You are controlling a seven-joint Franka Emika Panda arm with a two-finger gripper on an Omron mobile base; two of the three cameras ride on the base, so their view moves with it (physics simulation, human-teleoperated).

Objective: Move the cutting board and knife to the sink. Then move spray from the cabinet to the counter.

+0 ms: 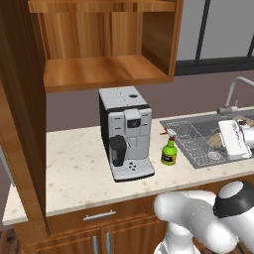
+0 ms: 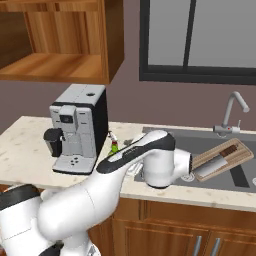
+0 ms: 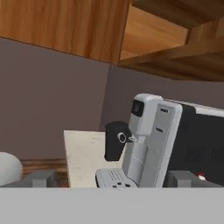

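My pincer [image 3: 109, 181] is spread wide with nothing in it. The spray [image 1: 169, 152] stands on the bench [image 1: 74, 168] between coffee machine [image 1: 126, 131] and sink [image 2: 210, 145]. Board [image 2: 225, 156] and knife [image 2: 216, 161] lie in the sink, the cabinet [image 1: 104, 44] open above.

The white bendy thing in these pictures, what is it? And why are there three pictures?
That is a robot arm in a pretend kitchen. Two cameras ride behind it, one on each side. The third sits on its hand, looking past its open, empty gripper at the coffee machine. On the counter stand that machine and a green spray bottle. The cutting board and knife lie in the sink. The cabinet shelf is open above.
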